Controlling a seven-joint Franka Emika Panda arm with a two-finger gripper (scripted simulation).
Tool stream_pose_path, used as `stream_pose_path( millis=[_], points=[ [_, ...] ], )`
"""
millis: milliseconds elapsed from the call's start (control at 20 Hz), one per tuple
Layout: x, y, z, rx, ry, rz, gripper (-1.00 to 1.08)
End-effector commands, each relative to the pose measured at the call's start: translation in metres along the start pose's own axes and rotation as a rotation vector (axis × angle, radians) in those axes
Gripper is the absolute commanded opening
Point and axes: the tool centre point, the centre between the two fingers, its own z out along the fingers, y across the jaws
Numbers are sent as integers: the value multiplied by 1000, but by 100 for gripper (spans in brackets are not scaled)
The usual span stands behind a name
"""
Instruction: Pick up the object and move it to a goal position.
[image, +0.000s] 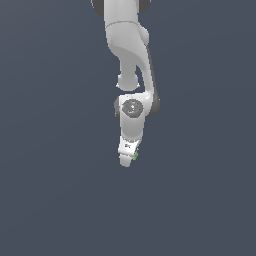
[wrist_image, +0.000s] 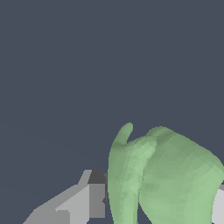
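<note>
Object (wrist_image: 170, 179), light-green and lumpy, pinched between fingers (wrist_image: 78, 203) of gripper (image: 129, 159); probably light and rigid; rounded lobes risk slipping.

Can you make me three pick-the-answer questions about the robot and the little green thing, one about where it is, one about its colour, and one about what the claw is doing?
1. Where is the object?
A. Lying far off at the exterior view's left
B. At the tip of the gripper
C. On top of the arm's shoulder

2. What colour is the object?
A. Light green
B. Red
C. Blue

3. What is the gripper doing?
A. Wide open with nothing in it
B. Out of sight
C. Shut on the object

Answers:
1. B, the green speck sits right at the gripper's end in the exterior view.
2. A, the wrist view shows a big lumpy light-green shape.
3. C, in the wrist view a finger stands on each side of the object.
</note>
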Motion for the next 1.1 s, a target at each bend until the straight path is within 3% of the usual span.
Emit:
stream_pose_path(
  millis=[0,550,1050],
  points=[
    [0,0,0,0,0,0,-100],
    [-8,4,-12,0,0,0,-100],
    [-57,28,-81,0,1,-1,-100]
  ],
)
